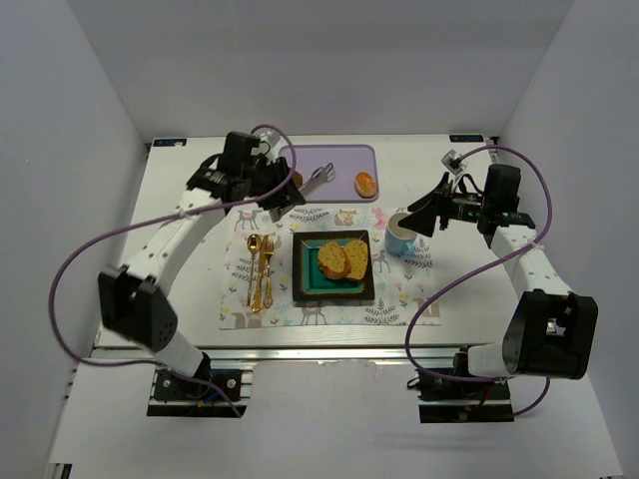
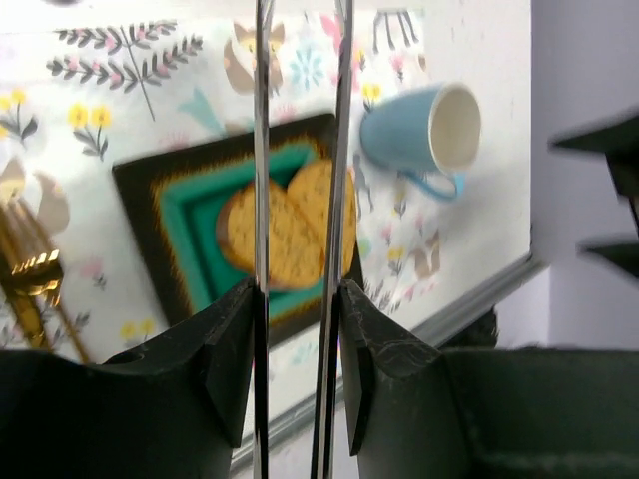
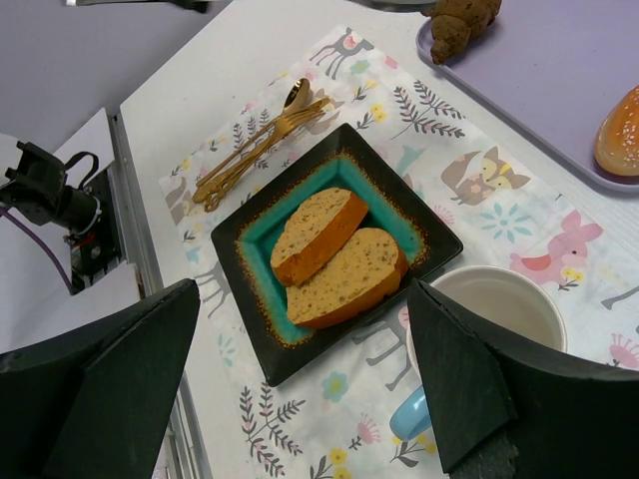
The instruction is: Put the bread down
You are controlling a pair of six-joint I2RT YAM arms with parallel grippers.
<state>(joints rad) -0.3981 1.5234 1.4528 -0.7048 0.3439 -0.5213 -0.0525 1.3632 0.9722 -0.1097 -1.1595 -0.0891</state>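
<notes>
Two bread slices [image 1: 344, 258] lie side by side on a black and teal square plate [image 1: 304, 277]; they also show in the right wrist view [image 3: 334, 261] and the left wrist view [image 2: 290, 232]. My left gripper [image 1: 283, 194] hovers beyond the plate's far left corner, part open around metal tongs [image 2: 262, 150], whose two blades run up between the fingers [image 2: 228, 344]. My right gripper [image 1: 427, 217] is open and empty, beside a blue cup [image 1: 400, 236] right of the plate. An orange bun [image 1: 365, 183] lies on the purple tray [image 1: 344, 154].
Gold cutlery [image 1: 260, 269] lies on the patterned placemat [image 1: 394, 304] left of the plate. A brown lump [image 3: 454, 25] sits on the tray's left end. White walls enclose the table on three sides.
</notes>
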